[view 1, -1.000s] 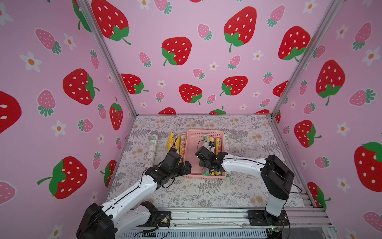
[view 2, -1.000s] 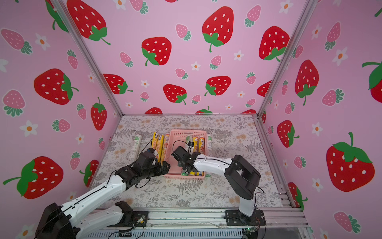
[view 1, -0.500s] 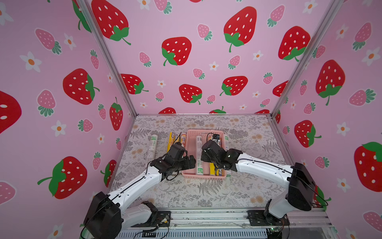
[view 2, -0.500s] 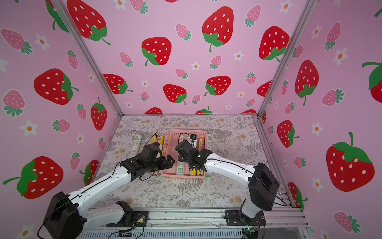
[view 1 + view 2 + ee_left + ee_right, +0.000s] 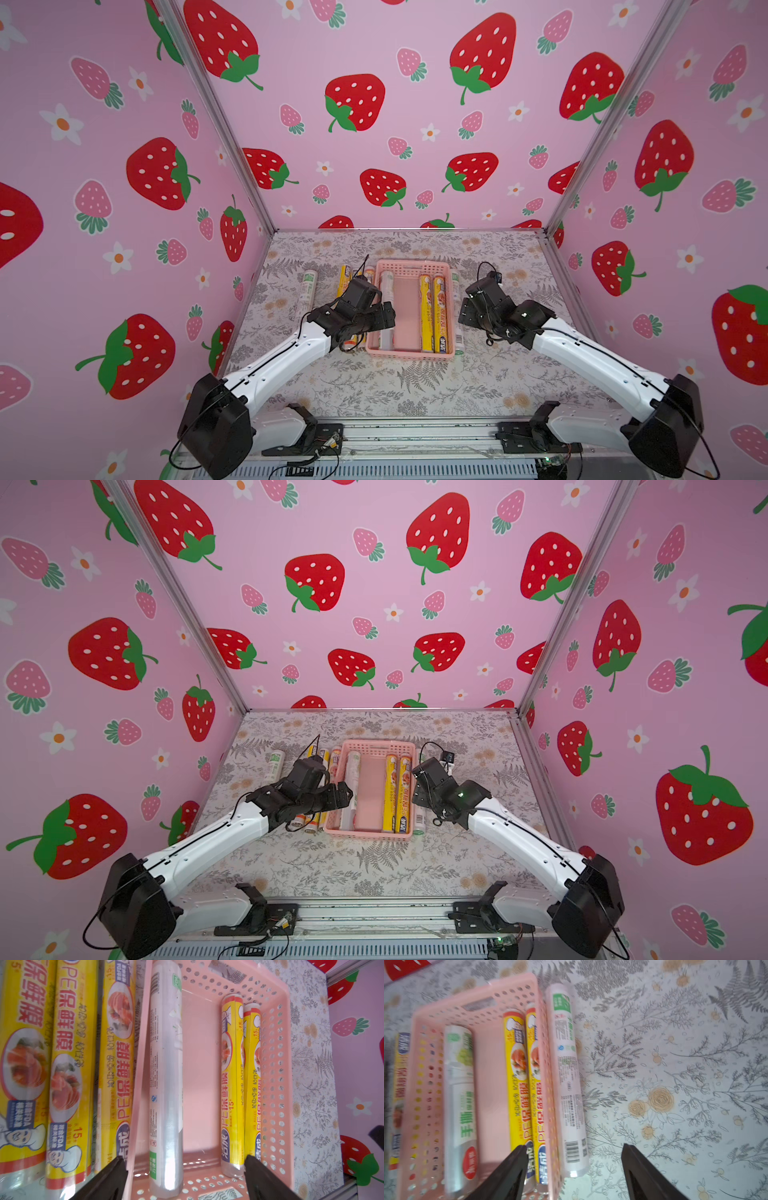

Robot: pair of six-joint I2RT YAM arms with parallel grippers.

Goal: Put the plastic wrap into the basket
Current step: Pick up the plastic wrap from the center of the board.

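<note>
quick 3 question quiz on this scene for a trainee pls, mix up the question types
1. How many slim plastic-wrap rolls lie inside the shallow pink perforated plastic basket?
2. True or false: the right gripper is clamped on one of those rolls.
3. The left gripper is: A) shut on a roll, B) open and empty above the basket, C) out of every view.

Key: 1. three; 2. false; 3. B

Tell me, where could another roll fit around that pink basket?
Inside the basket, bare floor runs between the white roll and the two yellow rolls. The tablecloth is bare in front of the basket and beyond the outer white roll. Crowded: three yellow rolls packed outside the basket's left wall.
</note>
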